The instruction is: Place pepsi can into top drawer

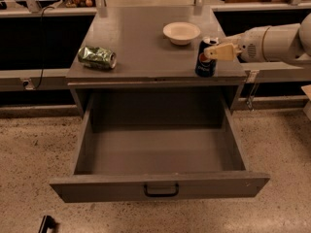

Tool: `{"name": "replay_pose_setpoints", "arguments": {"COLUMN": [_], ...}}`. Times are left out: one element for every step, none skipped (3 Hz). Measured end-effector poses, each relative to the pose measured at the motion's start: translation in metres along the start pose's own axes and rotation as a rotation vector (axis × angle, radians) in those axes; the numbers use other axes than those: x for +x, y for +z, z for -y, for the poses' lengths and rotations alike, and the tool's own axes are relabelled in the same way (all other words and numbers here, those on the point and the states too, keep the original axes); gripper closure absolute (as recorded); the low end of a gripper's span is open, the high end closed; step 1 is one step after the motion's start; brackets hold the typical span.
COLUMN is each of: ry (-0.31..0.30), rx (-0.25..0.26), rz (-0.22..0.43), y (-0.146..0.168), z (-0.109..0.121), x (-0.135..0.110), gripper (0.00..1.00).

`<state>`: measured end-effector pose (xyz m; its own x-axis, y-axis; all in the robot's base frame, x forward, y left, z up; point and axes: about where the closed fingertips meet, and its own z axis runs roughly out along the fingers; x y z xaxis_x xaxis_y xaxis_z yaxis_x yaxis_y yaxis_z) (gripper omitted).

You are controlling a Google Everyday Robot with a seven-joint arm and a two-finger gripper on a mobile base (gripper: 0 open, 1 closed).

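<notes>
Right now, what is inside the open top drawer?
The top drawer shows only bare grey floor and walls; the strip just behind its front panel is hidden. The pepsi can stands on the cabinet top, near its right front corner, with the gripper at its upper part.

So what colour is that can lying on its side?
It's a shiny green can, in the camera view. The gripper is at the pepsi can.
</notes>
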<state>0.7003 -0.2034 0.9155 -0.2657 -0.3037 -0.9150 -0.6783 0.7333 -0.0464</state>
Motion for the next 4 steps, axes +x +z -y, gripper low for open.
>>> {"name": "replay_pose_setpoints", "arguments": {"ry": [0.028,0.058,0.058,0.064], "rx": [-0.019,-0.044,-0.044,-0.142], "rz": [-0.003,0.027,0.027,0.065], "y": [0.015,0.025,0.025,0.019], "z": [-0.003,-0.006,-0.006,-0.023], "x": [0.017,0.023,0.023,0.005], "gripper": [0.71,0.93,1.0,1.0]}}
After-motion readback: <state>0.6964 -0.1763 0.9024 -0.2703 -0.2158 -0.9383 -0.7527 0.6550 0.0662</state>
